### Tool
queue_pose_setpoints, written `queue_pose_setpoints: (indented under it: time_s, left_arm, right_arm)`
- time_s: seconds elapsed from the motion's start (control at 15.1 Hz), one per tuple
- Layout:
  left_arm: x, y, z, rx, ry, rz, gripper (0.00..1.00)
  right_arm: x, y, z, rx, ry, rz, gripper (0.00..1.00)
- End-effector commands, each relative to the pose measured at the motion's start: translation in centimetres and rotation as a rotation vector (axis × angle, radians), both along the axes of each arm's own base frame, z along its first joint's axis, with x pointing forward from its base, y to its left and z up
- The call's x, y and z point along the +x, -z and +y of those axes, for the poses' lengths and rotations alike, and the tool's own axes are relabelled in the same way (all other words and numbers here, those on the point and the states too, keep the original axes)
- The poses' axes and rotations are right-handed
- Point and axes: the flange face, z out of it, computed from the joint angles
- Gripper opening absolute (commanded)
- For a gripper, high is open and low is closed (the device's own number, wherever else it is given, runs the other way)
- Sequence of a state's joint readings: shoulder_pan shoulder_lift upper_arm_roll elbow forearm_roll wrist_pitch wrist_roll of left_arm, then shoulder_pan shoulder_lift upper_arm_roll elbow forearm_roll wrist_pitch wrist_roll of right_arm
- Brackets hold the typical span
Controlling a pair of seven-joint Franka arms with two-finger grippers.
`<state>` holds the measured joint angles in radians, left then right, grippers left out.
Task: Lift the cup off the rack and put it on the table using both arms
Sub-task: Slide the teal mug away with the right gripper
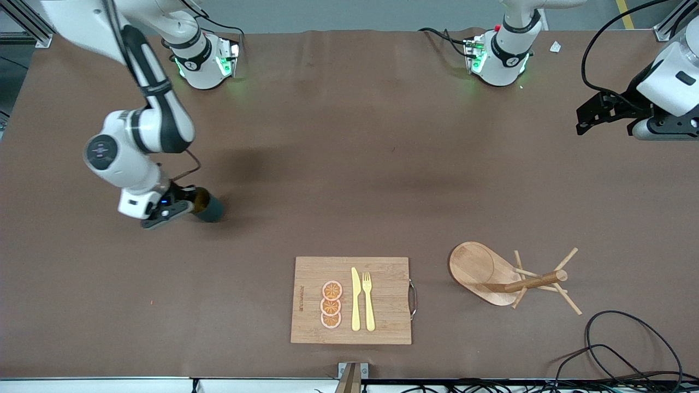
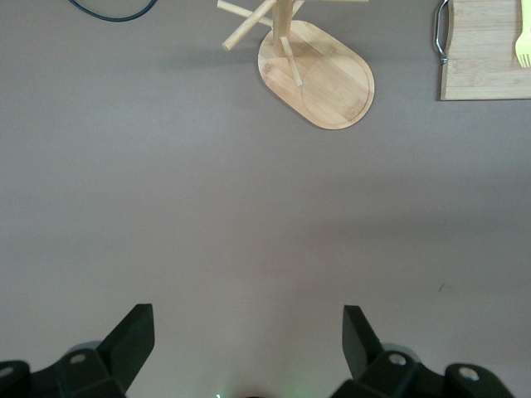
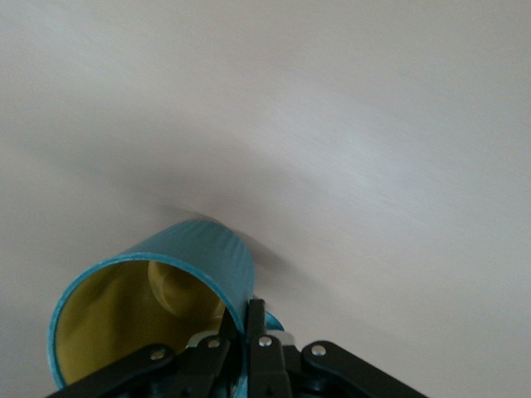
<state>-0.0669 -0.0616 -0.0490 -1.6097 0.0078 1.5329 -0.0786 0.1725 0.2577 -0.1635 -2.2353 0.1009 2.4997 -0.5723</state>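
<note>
You had the right hand [image 1: 183,207] clamped on the teal mug [image 1: 208,206] low over the surface [image 1: 349,164]; left hand [image 2: 247,336] waited open—lower gently, release upright.

This is a robotics lab bench rather than a kitchen: two white robot arm bases with green status lights [image 1: 205,63] are bolted along one edge of a wide matte brown surface [image 1: 338,164]. Beside them stand aluminium frame rails [image 1: 27,24], and loose black cables [image 1: 611,349] trail nearby.
</note>
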Motion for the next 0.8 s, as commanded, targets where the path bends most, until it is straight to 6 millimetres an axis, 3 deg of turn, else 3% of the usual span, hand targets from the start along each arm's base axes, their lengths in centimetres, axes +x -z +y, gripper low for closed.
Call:
queue_pose_setpoints:
  time_s: [0.0,0.27,0.4,0.73]
  left_arm:
    - [-0.6,-0.6,0.3,-0.018,0.012,-0.022,1.0]
    - [-0.7,-0.7,0.5,-0.019,0.034,-0.019,1.0]
    - [-0.5,-0.6,2.0,-0.019,0.06,-0.019,1.0]
    - [-0.4,-0.7,2.1,-0.02,0.052,-0.022,1.0]
  right_arm:
    - [-0.7,-0.4,-4.8,0.002,-0.038,-0.002,0.0]
    - [-1.2,0.1,-8.1,0.002,-0.05,0.007,0.0]
    - [-1.4,0.2,-8.3,0.003,-0.067,0.011,0.0]
    - [-1.6,1.1,-8.6,0.004,-0.094,0.027,0.04]
